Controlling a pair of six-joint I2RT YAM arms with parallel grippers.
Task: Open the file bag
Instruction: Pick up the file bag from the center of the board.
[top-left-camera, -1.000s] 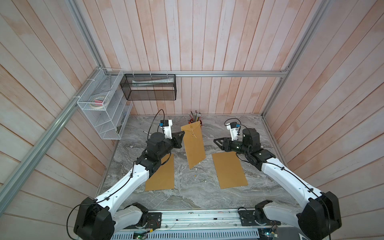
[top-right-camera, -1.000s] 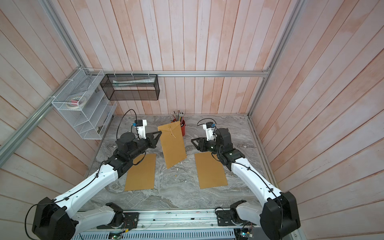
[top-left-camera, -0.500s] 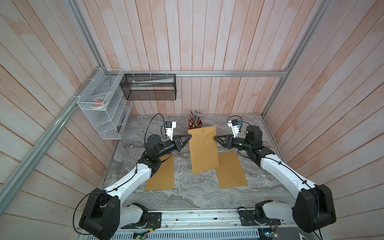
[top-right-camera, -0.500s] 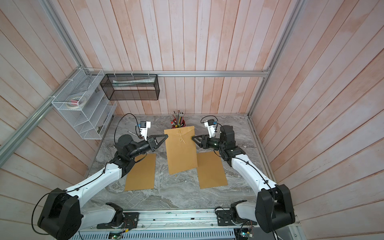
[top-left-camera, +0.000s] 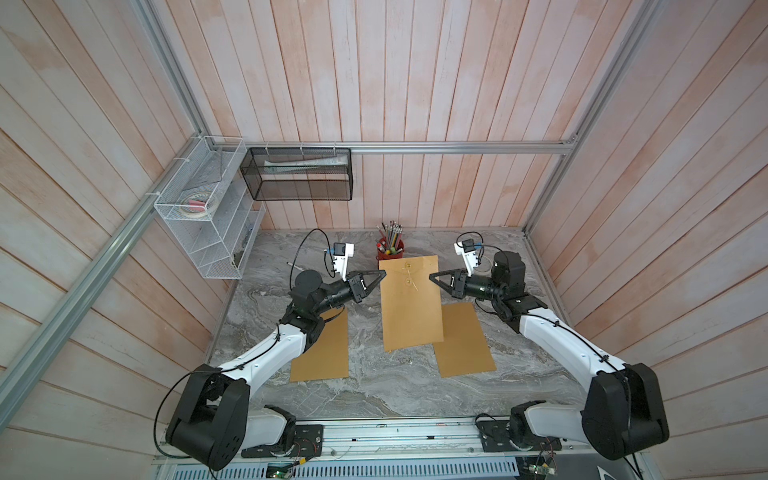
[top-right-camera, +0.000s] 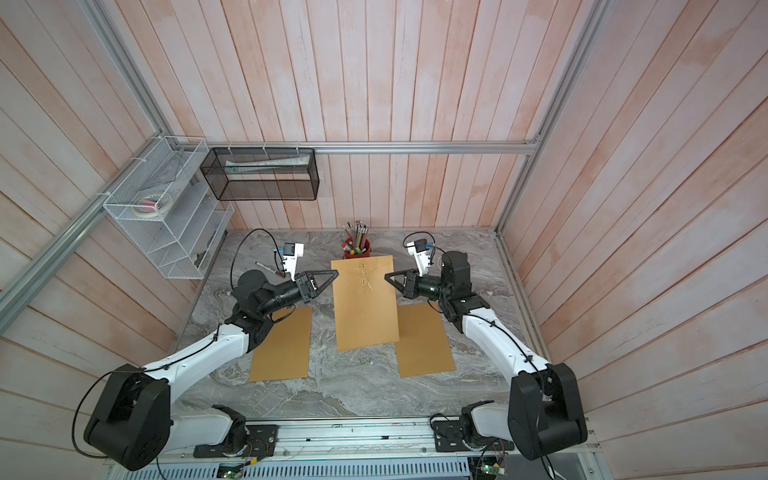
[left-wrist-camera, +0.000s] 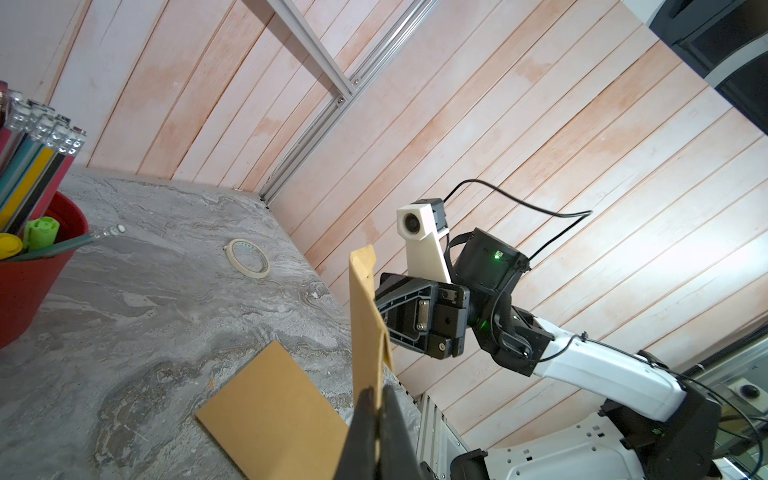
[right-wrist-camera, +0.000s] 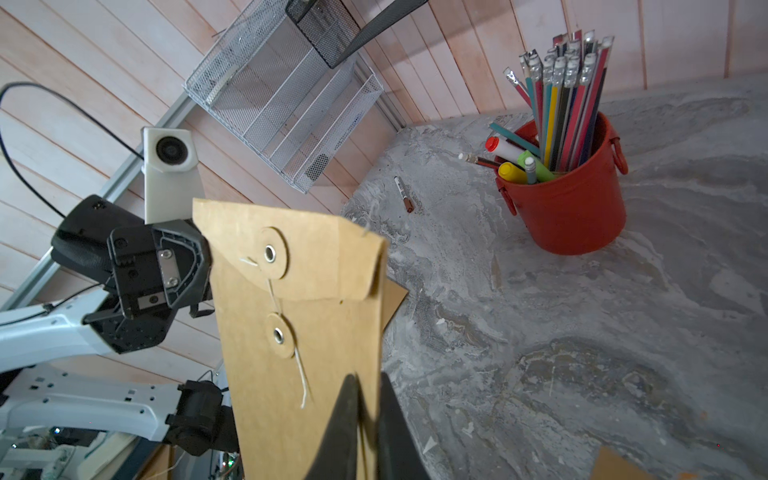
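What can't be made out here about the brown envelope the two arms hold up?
- Inside of the file bag: flap folded shut, right wrist view.
- Corner of the right flat envelope: the held bag covers it, both top views.
- Corner of the left flat envelope: under the left arm, both top views.
- Contents of the white wire rack: too small, both top views.

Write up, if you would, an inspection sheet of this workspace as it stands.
Surface: grey marbled table, flecked white.
Job's things: file bag held up between the hands, flap down, string dangling; two spare envelopes lie flat.
Clutter: pen pot, tape roll, loose marker.
Hands: left hand and right hand shut on opposite edges of the file bag.
Cables: black cable loops at each wrist camera.
Surroundings: plank walls, wire rack, mesh basket.
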